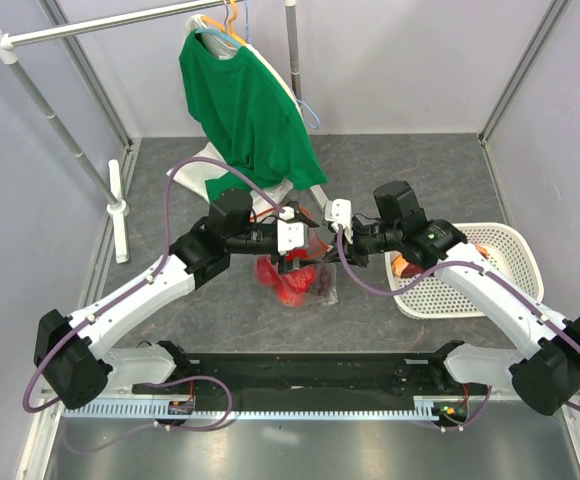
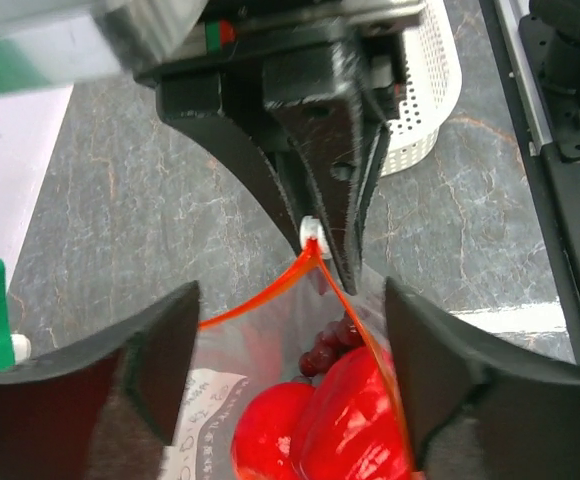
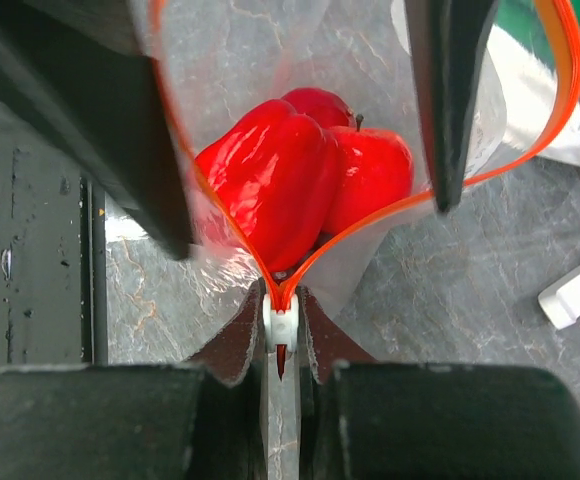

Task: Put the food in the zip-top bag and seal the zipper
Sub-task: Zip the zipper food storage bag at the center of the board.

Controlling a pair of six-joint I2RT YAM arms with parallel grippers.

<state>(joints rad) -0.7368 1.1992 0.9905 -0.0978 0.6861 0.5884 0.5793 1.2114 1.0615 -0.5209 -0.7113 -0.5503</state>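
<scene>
Right wrist | right pincer (image 3: 281, 350) clenched on slider (image 3: 281, 325), left pincer (image 2: 288, 300) released astride zip-top bag (image 3: 270, 50) mouth | food (image 3: 290, 170) inside bag | zipper (image 3: 570, 62) unsealed; advise anchoring rim, drawing slider straight along it.

I get bright, even overhead light and soft shadows; glare shines on the pepper (image 3: 270, 190), wrist-view foregrounds blur.
</scene>
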